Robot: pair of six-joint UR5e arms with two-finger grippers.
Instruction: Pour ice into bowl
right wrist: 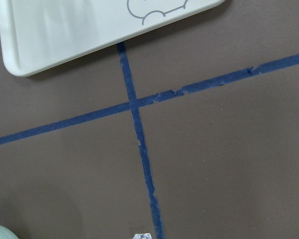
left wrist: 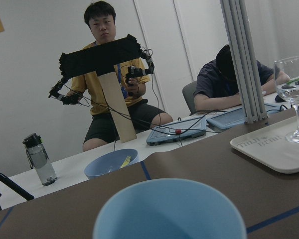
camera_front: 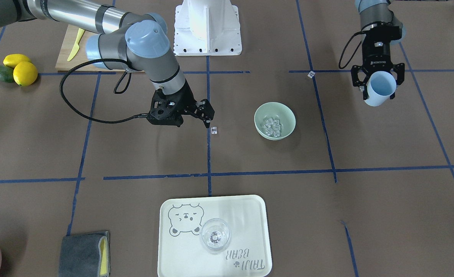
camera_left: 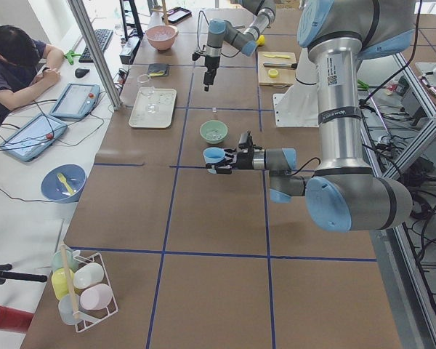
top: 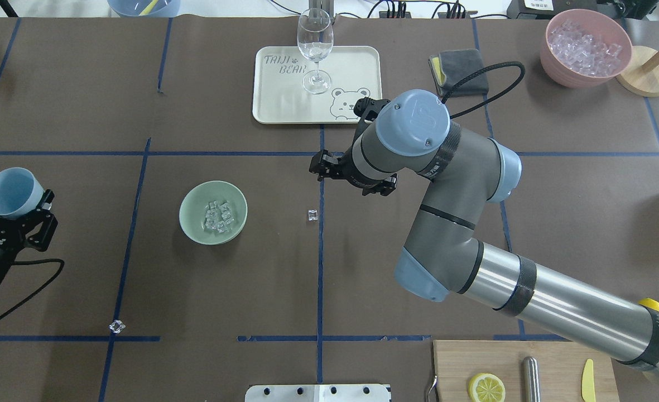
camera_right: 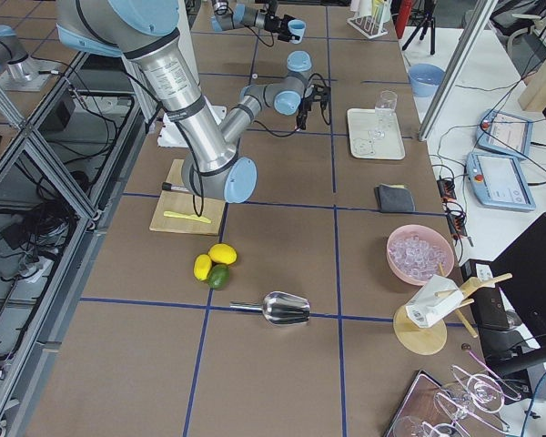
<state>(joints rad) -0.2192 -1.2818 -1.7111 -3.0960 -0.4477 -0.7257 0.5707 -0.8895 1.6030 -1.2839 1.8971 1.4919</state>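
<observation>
Left end effector [camera_front: 378, 80] is clamped around a blue cup [camera_front: 381, 90], mouth up. Well to its right sits the bowl [camera_front: 273, 109] with the ice [camera_front: 273, 126] heaped inside, so the pour looks done. Beyond the bowl a stray cube [camera_front: 213, 130] lies on the surface [camera_front: 365, 192], just beside the right end effector [camera_front: 207, 115], which hangs spread and empty and is the nearer one to it.
</observation>
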